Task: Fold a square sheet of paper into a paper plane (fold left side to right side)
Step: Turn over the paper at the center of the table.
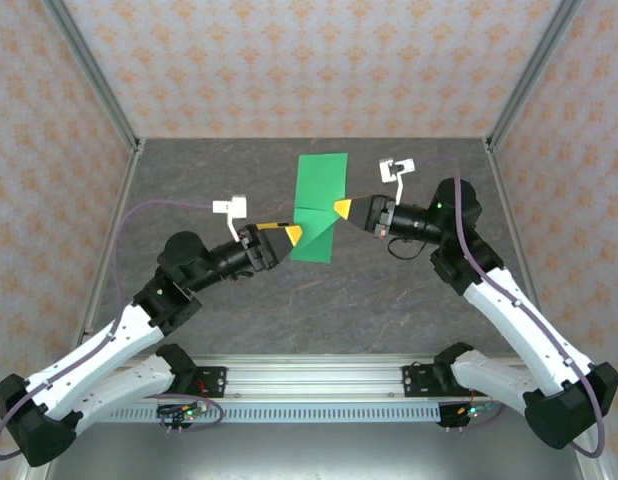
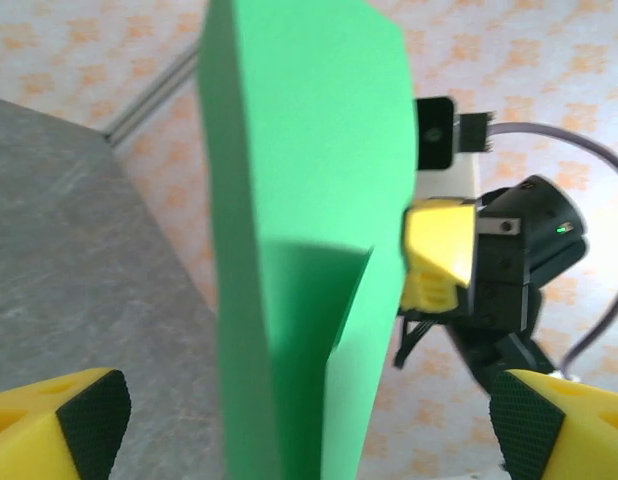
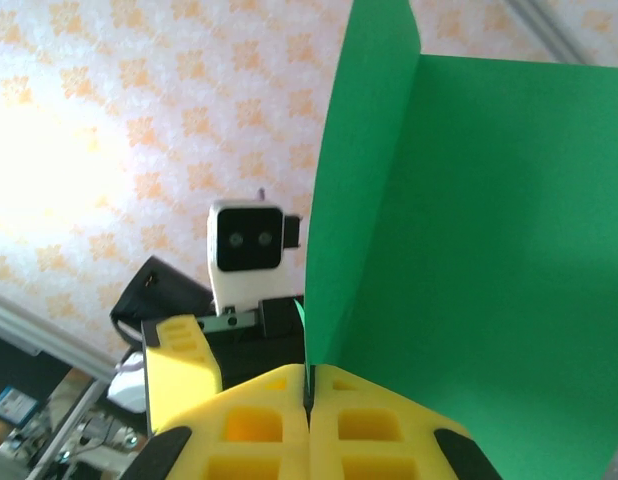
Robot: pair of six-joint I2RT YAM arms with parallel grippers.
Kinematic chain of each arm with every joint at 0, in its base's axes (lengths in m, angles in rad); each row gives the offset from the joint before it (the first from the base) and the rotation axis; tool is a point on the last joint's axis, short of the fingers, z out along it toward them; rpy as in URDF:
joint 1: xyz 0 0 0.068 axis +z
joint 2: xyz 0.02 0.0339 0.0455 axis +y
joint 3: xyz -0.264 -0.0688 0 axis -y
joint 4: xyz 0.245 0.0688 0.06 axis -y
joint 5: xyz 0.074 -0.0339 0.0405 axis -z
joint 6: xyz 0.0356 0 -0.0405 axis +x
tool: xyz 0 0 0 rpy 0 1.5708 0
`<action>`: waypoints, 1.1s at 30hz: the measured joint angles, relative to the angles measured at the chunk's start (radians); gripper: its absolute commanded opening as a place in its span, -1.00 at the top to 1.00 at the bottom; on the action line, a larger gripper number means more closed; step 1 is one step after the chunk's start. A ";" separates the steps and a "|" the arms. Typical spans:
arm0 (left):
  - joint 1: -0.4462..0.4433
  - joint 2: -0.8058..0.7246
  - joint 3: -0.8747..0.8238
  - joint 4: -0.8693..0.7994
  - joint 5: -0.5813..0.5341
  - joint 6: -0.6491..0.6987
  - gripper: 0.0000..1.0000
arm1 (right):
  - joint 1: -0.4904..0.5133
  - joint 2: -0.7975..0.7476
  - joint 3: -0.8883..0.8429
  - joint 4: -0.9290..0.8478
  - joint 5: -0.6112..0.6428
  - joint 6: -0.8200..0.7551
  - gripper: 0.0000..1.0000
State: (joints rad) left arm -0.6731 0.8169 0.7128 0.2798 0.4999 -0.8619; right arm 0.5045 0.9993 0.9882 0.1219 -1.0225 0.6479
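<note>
Pinching green sheet (image 1: pixel 322 180) w/ right gripper (image 1: pixel 342 208) to hold it off table (image 1: pixel 239 310) for next fold, left gripper (image 1: pixel 292 233) spread alongside

The left gripper (image 1: pixel 292 233) held its jaws wide apart (one yellow finger (image 2: pixel 49 415) on each side of the gap). The right gripper (image 1: pixel 341 208) faced it, fingertips pressed together with the green paper (image 1: pixel 319 185) pinched between them.

Lab robot cell; patterned wall panels (image 1: pixel 289 60), aluminium frame posts (image 1: pixel 94 70), grey tabletop (image 1: pixel 389 310)
</note>
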 measured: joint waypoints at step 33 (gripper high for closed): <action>-0.221 0.080 0.208 -0.404 -0.278 0.304 1.00 | 0.069 -0.119 0.134 -0.571 0.579 -0.261 -0.28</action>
State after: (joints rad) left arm -0.8940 0.8967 0.9211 -0.1238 0.2214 -0.5579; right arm 0.5739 0.8803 1.1217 -0.4496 -0.4438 0.3866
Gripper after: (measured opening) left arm 0.039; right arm 0.595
